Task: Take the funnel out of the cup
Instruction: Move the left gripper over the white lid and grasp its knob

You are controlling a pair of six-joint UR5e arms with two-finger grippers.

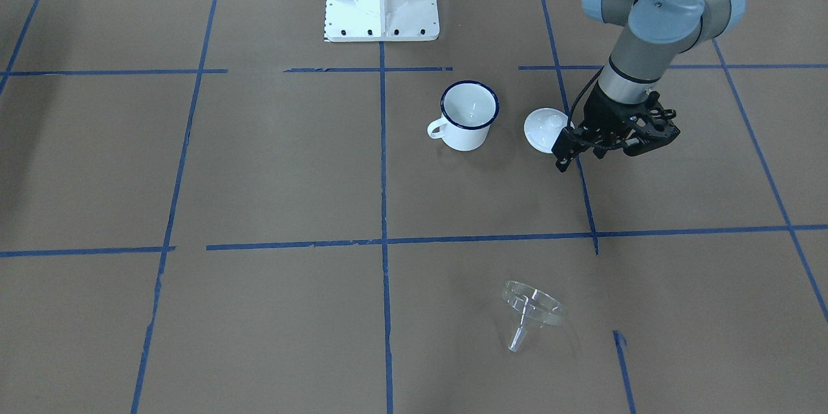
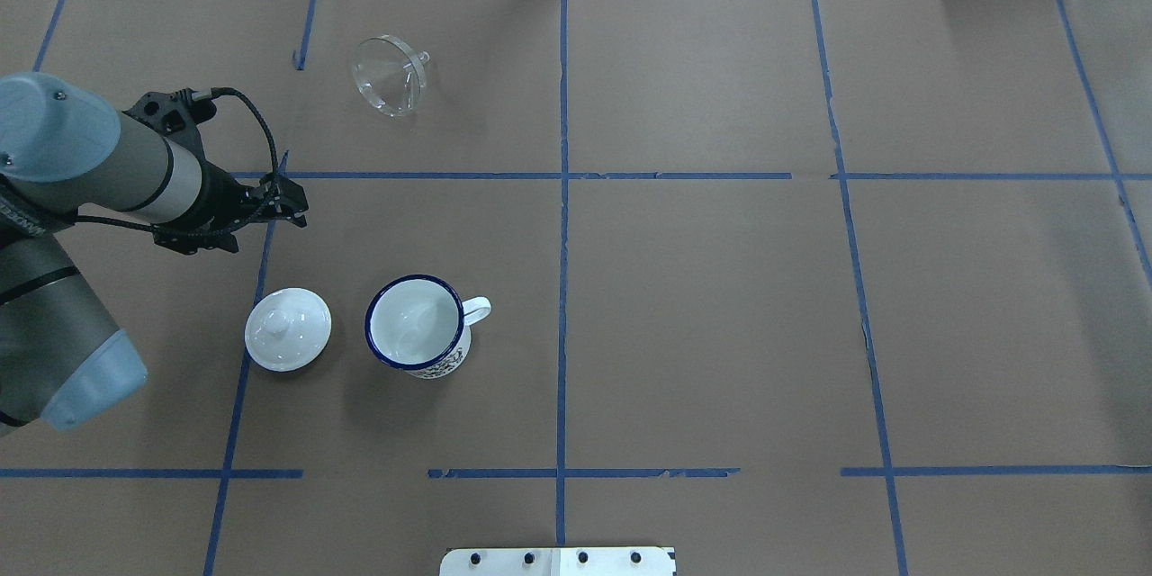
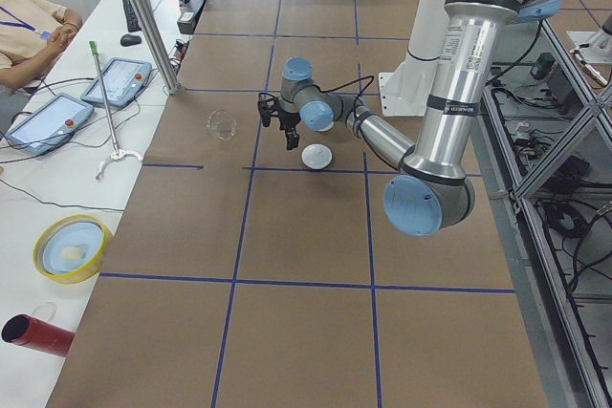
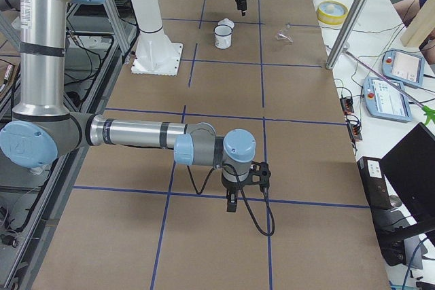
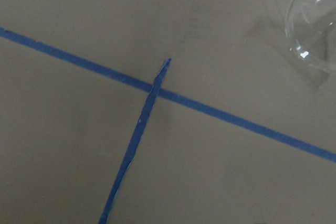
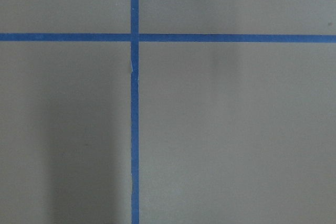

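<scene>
Front view: the clear funnel (image 1: 532,310) already lies tipped on its side on the worktop (image 1: 259,162), well apart from the white cup (image 1: 467,118), which stands empty beside a domed lid (image 1: 545,129). Your left end effector (image 1: 563,160) hovers near the lid, fingers open and holding nothing. Overhead view: the same layout, funnel far from the cup. Right-side view: your right end effector (image 4: 232,203) hangs low; I cannot tell its state. The funnel looks light, stiff and slippery; pinch its rim.
</scene>
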